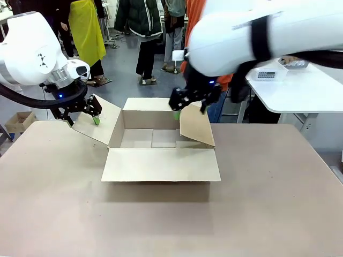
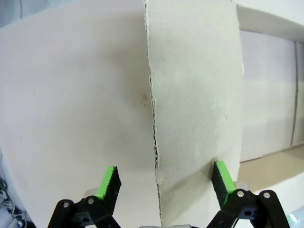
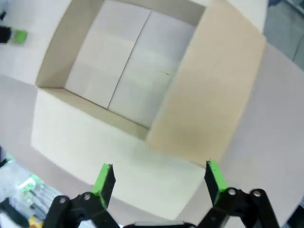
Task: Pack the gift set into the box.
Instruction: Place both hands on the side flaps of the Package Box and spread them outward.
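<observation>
Box [image 1: 161, 165] upright, mouth up, long axis left-right

Your 2 arms are glossy white, the left arm [image 1: 29, 45] with a black cable [image 1: 21, 99], the right arm [image 1: 230, 37] with a black band [image 1: 260, 37]; left gripper [image 1: 83, 119] and right gripper [image 1: 188, 111] are black with green pads [image 2: 108, 183].

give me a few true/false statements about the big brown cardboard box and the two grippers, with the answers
1. The large brown corrugated cardboard box stands open with nothing inside. True.
2. The left gripper is clamped shut on a flap. False: it is open, with one finger on each side of the left flap edge.
3. The right gripper is open, above the right flap. True.
4. The near flap is folded over the opening. False: it is spread outward above the table.
</observation>
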Controlling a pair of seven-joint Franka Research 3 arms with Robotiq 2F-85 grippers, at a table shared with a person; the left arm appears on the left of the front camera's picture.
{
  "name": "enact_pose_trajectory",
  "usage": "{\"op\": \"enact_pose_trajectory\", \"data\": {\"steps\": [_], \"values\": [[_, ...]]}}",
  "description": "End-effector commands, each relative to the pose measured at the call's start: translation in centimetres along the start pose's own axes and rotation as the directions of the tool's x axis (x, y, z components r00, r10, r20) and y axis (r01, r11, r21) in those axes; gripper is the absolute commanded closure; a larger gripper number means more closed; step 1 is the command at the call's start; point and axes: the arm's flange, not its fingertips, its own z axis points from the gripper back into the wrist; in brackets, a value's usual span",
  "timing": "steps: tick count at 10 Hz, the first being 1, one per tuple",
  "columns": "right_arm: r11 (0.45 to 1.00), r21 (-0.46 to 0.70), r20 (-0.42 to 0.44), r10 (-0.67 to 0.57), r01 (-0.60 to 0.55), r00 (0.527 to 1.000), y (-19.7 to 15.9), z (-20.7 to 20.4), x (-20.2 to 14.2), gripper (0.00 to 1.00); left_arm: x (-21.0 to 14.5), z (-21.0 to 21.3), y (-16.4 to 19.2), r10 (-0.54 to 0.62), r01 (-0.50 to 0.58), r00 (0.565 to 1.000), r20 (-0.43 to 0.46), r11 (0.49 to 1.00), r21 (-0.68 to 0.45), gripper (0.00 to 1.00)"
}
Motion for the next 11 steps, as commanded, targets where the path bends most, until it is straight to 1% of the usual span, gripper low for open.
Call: {"op": "enact_pose_trajectory", "data": {"steps": [1,3,4,5,7,8,9,10,11], "values": [[0.99,-0.078,-0.112,-0.125,0.117,0.986,1.9,-2.4,7.1,0.0,0.0,0.3,-0.1,0.011,-0.011,1.0,-0.002,1.0,0.013,0.0],[0.948,-0.226,-0.159,-0.262,0.224,0.952,2.1,-5.4,9.0,0.0,0.0,0.3,-0.1,0.011,-0.011,1.0,-0.002,1.0,0.013,0.0],[0.928,-0.275,-0.17,-0.304,0.251,0.938,2.0,-7.0,9.5,0.0,0.0,0.3,-0.1,0.011,-0.011,1.0,-0.002,1.0,0.013,0.0],[0.911,-0.318,-0.174,-0.33,0.264,0.928,1.7,-8.1,9.8,0.0,0.0,0.3,-0.1,0.011,-0.011,1.0,-0.002,1.0,0.013,0.0],[0.88,-0.383,-0.186,-0.372,0.282,0.909,1.0,-8.9,9.8,0.0,0.0,0.3,-0.1,0.011,-0.011,1.0,-0.002,1.0,0.013,0.0],[0.845,-0.445,-0.181,-0.409,0.296,0.894,0.4,-9.3,9.7,0.0,0.0,0.3,-0.1,0.011,-0.011,1.0,-0.002,1.0,0.013,0.0],[0.828,-0.477,-0.164,-0.413,0.294,0.896,0.1,-9.3,9.5,0.0,0.0,0.3,-0.1,0.011,-0.011,1.0,-0.002,1.0,0.013,0.0],[0.83,-0.483,-0.161,-0.395,0.277,0.904,-0.1,-9.3,9.5,0.0,0.0,0.3,-0.1,0.011,-0.011,1.0,-0.002,1.0,0.013,0.0],[0.829,-0.478,-0.166,-0.408,0.289,0.897,-0.5,-9.0,9.3,0.0,0.0,0.3,-0.1,0.011,-0.011,1.0,-0.002,1.0,0.013,0.0]]}}
